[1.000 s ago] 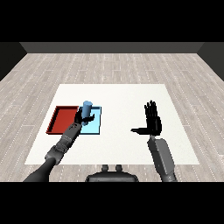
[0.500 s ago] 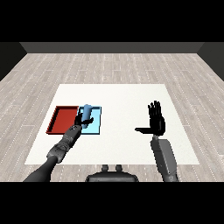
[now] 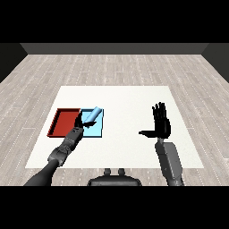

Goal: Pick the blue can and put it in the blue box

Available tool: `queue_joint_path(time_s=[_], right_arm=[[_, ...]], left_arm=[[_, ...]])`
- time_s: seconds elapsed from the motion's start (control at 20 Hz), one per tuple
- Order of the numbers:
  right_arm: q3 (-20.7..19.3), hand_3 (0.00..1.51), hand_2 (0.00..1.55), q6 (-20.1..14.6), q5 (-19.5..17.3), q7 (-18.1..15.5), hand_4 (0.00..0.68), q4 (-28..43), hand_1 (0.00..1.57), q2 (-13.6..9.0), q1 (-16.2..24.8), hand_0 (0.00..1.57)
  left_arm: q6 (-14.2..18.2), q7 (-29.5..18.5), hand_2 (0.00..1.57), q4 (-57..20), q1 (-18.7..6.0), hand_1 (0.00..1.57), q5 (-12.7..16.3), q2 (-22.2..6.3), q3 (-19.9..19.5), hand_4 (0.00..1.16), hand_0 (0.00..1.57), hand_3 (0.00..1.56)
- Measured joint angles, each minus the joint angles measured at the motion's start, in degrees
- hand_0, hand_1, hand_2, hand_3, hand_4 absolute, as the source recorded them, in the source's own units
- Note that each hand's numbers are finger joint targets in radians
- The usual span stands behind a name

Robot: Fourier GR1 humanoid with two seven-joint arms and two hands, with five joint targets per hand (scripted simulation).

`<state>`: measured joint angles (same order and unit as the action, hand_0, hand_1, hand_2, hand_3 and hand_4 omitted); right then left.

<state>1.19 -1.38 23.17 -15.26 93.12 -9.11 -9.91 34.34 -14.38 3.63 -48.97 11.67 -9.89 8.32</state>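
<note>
Blue on blue is what I have to work with: the pale blue cylindrical can lies tilted over the shallow light blue tray, its top leaning toward the far right corner. My left hand sits at the can's lower end, over the tray's left edge near the flat red tray beside it. I cannot tell whether those black fingers are curled round the can or eased off it; they merge into one dark shape. My right hand is raised well apart on the right side of the white table, fingers straight and spread upward, thumb out to the side, holding nothing.

My worry is the tilt. If I let go with the can leaning like this, I judge it could tip and roll across the low rim onto the table, or toward the red tray. Pulling the left hand back carelessly could also knock it.

No brand, label or writing is readable on the can or trays.
</note>
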Motion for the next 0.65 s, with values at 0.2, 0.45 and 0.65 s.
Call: queue_joint_path(time_s=[0.2,0.45,0.65], right_arm=[[0.12,0.0,0.0,0.16,-0.56,-0.28,0.0,-0.83,0.0,0.03,-0.4,0.0],[0.82,0.0,0.0,0.82,-1.8,-0.27,0.0,-0.91,0.0,-0.89,0.29,0.0],[1.67,0.0,0.0,2.06,-2.77,-0.93,0.0,-2.07,0.0,-1.47,2.24,0.0]], left_arm=[[0.03,-9.74,0.0,7.52,0.48,0.0,3.13,-1.02,-3.54,0.0,0.0,0.0],[-10.06,-22.2,0.0,19.05,1.78,0.0,5.12,-0.37,-4.41,0.0,0.0,0.0],[-21.43,-26.99,0.0,27.51,6.01,0.0,7.24,1.44,-3.25,0.0,0.0,0.0]])
